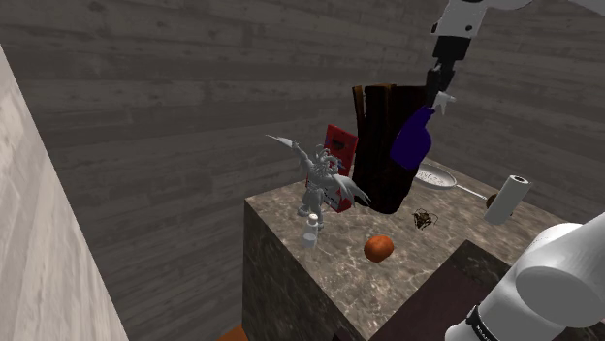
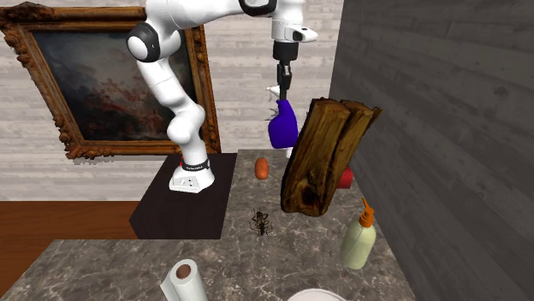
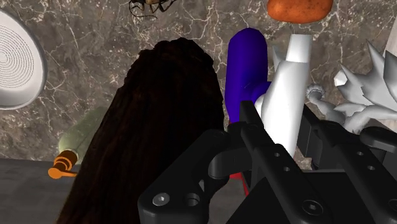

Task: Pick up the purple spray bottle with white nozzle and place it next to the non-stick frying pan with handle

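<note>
**Bottle carried by its nozzle, with a log between it and the pan**

The purple spray bottle (image 1: 416, 139) hangs in the air above the bench (image 1: 334, 254), body downward and a little tilted. The reason is the grasp: the gripper (image 1: 442, 94) is clamped on its white nozzle (image 3: 287, 89) and carries it from the top. In the wrist view the black fingers (image 3: 254, 127) press this nozzle from both sides, and the purple body points away from the hand toward the stone surface. Such a hold leaves the base free, which I judge useful for setting the bottle down upright.

Just beside the bottle stands a tall dark-brown log (image 1: 386, 145), about as high as the bottle hangs. I think the bottle is kept this high so that it can pass this obstacle.

The pale frying pan (image 1: 435, 177) lies flat on the bench, its handle toward a paper roll (image 1: 509, 198). In the wrist view the pan (image 3: 16, 67) is on the opposite side of the log from the bottle, so the way there probably goes over or around the log.

A lotion bottle with orange pump (image 2: 359, 238) stands near the log on the pan's side and could be knocked. An orange object (image 1: 379, 248) and a grey dragon figure (image 1: 325, 179) lie on the bottle's side.
</note>
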Action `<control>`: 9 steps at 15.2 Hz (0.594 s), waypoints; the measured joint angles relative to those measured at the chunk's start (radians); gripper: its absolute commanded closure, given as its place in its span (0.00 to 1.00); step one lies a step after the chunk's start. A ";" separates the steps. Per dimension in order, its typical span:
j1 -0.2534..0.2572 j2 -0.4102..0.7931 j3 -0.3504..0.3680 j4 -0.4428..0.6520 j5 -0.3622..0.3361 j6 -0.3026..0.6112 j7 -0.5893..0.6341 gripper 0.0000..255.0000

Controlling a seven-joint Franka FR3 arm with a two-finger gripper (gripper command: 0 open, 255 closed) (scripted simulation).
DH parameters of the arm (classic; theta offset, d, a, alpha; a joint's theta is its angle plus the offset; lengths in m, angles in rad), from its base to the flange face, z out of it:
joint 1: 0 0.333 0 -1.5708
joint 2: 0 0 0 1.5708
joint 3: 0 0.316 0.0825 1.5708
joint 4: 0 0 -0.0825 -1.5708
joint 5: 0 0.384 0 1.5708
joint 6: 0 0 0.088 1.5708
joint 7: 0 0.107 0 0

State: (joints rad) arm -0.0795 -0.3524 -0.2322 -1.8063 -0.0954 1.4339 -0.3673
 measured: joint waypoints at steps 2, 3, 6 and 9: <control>0.002 0.013 0.001 0.040 0.003 -0.028 -0.001 1.00; 0.001 0.016 0.000 0.058 0.003 -0.042 -0.004 1.00; 0.002 0.038 -0.002 0.124 0.006 -0.086 -0.009 1.00; 0.003 0.062 -0.005 0.190 0.010 -0.129 -0.017 1.00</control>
State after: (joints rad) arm -0.0768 -0.2901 -0.2371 -1.6159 -0.0856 1.3053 -0.3839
